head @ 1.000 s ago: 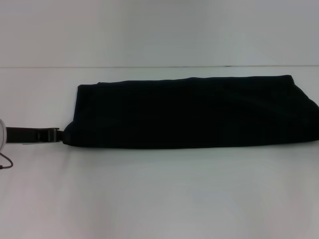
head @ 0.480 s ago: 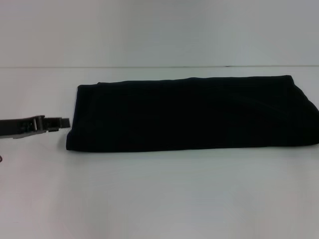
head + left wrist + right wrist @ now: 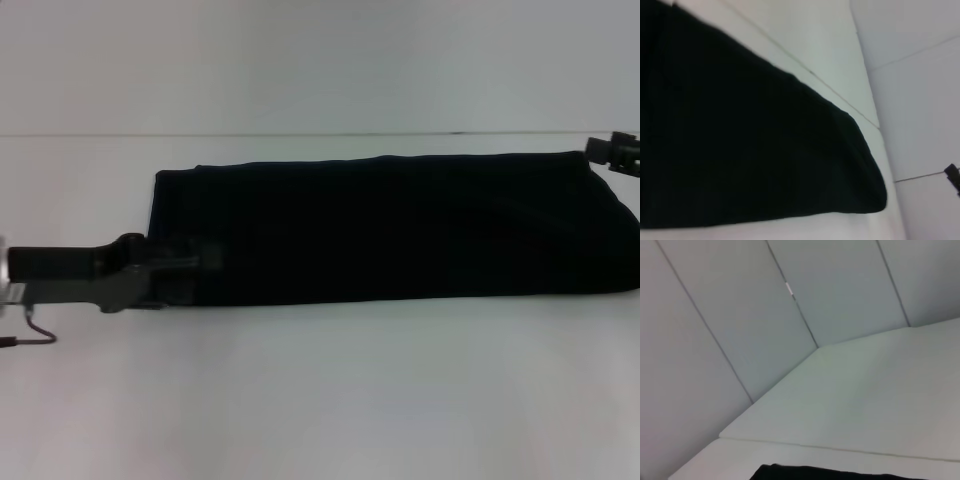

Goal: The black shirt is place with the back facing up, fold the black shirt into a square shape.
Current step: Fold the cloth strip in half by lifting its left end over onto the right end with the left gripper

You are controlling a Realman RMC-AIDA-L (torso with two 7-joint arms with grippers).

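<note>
The left end effector (image 3: pixel 205 258) reaches in from the bench's (image 3: pixel 320 390) left edge, over the shirt's (image 3: pixel 400 225) left end; whether it grips the cloth cannot be told. The shirt lies as a long folded band across the bench's middle. The right end effector (image 3: pixel 618 150) sits just beside its far right corner, grip unclear.

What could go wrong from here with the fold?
The left gripper reaches over the left end of the shirt, a long folded band; dragging could bunch the layers rather than fold them. The right gripper sits only at the far right corner, so the ends may lift unevenly, leaving a skewed shape rather than a square.
</note>
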